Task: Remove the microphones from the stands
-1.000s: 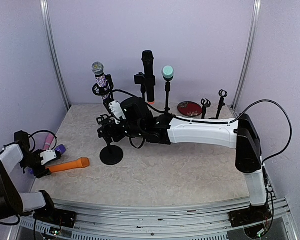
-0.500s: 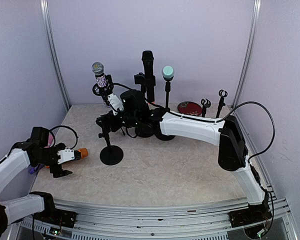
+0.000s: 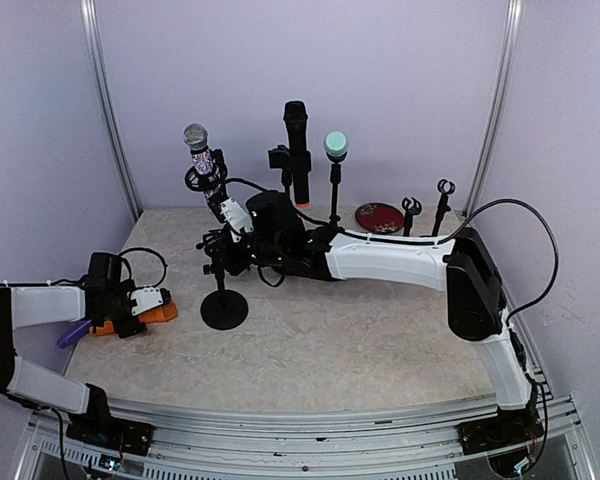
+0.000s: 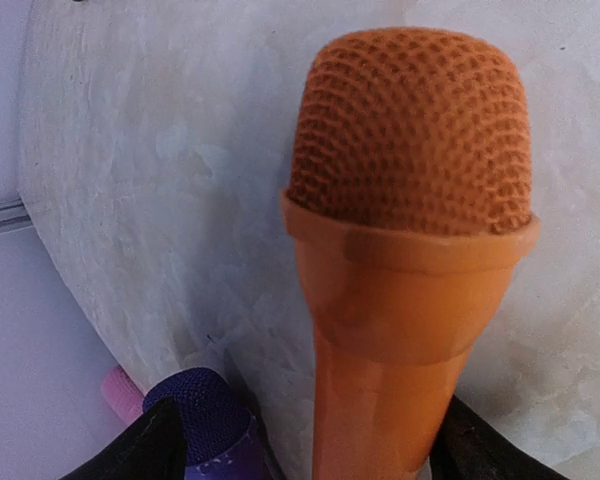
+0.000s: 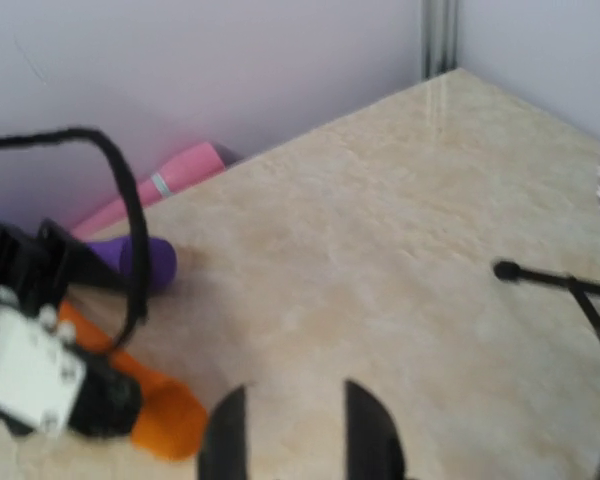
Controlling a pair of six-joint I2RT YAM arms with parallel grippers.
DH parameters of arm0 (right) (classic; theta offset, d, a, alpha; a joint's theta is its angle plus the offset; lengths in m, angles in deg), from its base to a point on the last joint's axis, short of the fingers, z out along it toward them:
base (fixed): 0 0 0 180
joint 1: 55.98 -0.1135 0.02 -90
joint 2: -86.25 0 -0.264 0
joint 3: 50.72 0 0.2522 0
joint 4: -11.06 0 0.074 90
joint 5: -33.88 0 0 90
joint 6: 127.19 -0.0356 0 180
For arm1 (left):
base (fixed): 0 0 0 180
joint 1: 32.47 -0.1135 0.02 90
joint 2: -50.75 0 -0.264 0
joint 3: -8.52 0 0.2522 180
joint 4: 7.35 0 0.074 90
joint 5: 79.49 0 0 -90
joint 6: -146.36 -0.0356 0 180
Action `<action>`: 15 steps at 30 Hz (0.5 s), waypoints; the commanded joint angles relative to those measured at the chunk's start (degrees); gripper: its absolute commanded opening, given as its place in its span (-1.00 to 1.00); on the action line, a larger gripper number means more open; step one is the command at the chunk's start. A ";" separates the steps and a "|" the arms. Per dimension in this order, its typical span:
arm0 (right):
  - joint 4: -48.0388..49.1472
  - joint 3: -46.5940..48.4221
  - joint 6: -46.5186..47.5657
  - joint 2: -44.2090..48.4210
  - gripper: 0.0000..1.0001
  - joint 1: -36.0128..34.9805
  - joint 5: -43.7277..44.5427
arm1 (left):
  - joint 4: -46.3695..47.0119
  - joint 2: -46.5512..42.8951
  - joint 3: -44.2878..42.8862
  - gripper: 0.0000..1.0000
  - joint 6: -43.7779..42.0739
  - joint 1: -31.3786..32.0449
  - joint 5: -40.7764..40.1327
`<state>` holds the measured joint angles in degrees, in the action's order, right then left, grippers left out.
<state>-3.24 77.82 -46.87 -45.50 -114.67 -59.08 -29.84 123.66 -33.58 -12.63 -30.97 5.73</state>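
A sparkly microphone (image 3: 198, 150) sits tilted in the clip of a black stand (image 3: 223, 309) at the centre left. My right gripper (image 3: 216, 257) holds another, empty round-based stand by its top, in front of the microphone's stand. Its fingers (image 5: 225, 432) stand a narrow gap apart, closed on the empty stand, with the microphone's stand off to the right. My left gripper (image 3: 138, 304) is at the left, open and straddling an orange microphone (image 4: 410, 230) that lies on the table.
A black microphone (image 3: 297, 145) and a teal-headed one (image 3: 336, 147) stand on stands at the back. A red disc (image 3: 380, 216) and two small bare stands (image 3: 411, 212) are at the back right. A purple microphone (image 4: 202, 415) and a pink one (image 5: 165, 185) lie by the left wall.
My left gripper has slid right along the orange microphone to near its head. The right gripper's fingers have closed to a narrow gap, and it now grips the empty round-based stand.
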 commanded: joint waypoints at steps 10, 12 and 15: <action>3.63 -31.29 0.16 25.15 -1.00 4.37 9.13 | 4.39 0.27 -1.21 0.51 2.36 -4.57 -3.76; 3.46 -35.64 0.14 28.61 -1.00 5.43 10.62 | 4.17 -0.43 -1.04 0.51 1.31 -5.73 -3.64; 3.08 -41.98 -0.23 34.33 -1.00 8.07 12.30 | 4.07 -0.95 -1.00 0.52 -0.44 -7.25 -3.48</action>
<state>-0.26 41.78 -47.13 -18.22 -110.00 -51.86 -26.63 124.07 -33.62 -11.18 -36.50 2.50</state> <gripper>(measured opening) 0.319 0.755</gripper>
